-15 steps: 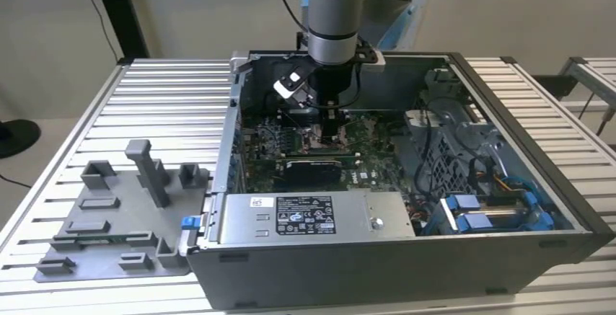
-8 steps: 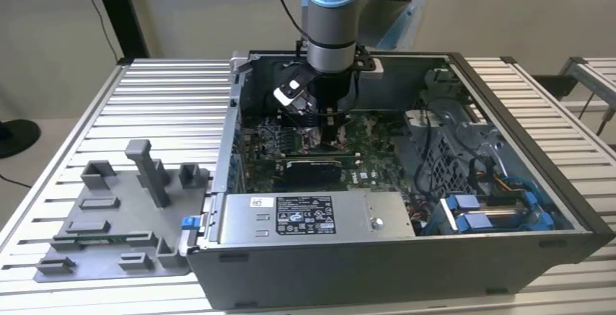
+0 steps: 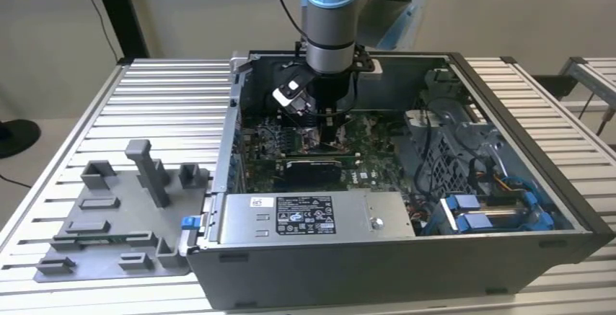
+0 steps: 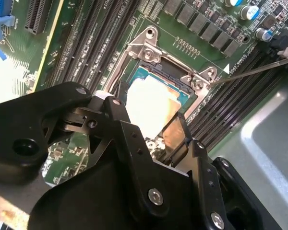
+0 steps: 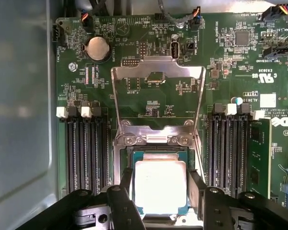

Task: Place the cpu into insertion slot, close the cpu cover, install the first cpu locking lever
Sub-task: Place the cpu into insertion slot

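Reaches straight down with the gripper (image 3: 330, 131) into an open computer case (image 3: 578, 221) standing on a slatted metal surface (image 3: 164, 99). Grasps the cpu (image 5: 159, 184) with the jaws, one pressed against each of two opposite edges, as seen in the first wrist view. Holds it flat, silvery face up, down within the silvery rim of the insertion slot (image 5: 116, 163), about level with the green board (image 5: 230, 67) around it. Has the cpu cover (image 5: 134, 72) standing open beyond the chip, swung up on its hinge at the slot's edge and clear of the cpu, with board parts visible through its square opening. In the second wrist view, a thin metal rod (image 4: 259, 67) slanting away from one corner of the slot. Rows of long black memory slots (image 5: 86, 153) on either side of the slot. Inside the case, near the camera in the exterior view, a grey box with a white label (image 3: 308, 218). Outside the case, at the exterior view's left, a grey fixture tray (image 3: 106, 243) lying on the surface, well apart from the gripper.
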Robot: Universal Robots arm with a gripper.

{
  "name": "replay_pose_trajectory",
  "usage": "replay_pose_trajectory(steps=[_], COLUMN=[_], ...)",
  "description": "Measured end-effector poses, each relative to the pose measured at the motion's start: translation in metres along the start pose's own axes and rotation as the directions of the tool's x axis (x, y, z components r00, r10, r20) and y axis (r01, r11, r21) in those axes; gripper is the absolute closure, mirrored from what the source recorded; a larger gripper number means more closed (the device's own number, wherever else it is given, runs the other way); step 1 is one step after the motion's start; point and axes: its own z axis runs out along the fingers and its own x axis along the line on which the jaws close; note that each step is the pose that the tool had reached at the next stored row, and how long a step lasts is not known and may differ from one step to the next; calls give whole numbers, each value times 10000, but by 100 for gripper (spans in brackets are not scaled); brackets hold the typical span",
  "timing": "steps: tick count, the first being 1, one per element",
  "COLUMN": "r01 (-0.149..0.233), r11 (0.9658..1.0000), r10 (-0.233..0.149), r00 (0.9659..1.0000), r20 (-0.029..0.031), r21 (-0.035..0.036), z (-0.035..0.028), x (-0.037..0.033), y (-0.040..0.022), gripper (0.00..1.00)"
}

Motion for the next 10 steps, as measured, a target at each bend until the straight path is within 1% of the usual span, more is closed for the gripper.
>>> replay_pose_trajectory(steps=[4,10], r01=[1,4], r11=[10000,10000], r10=[-1,-4], r00=[10000,10000], r20=[2,-9], r21=[1,1], z=[21,25], x=[1,7], y=[-2,0], gripper=[100,100])
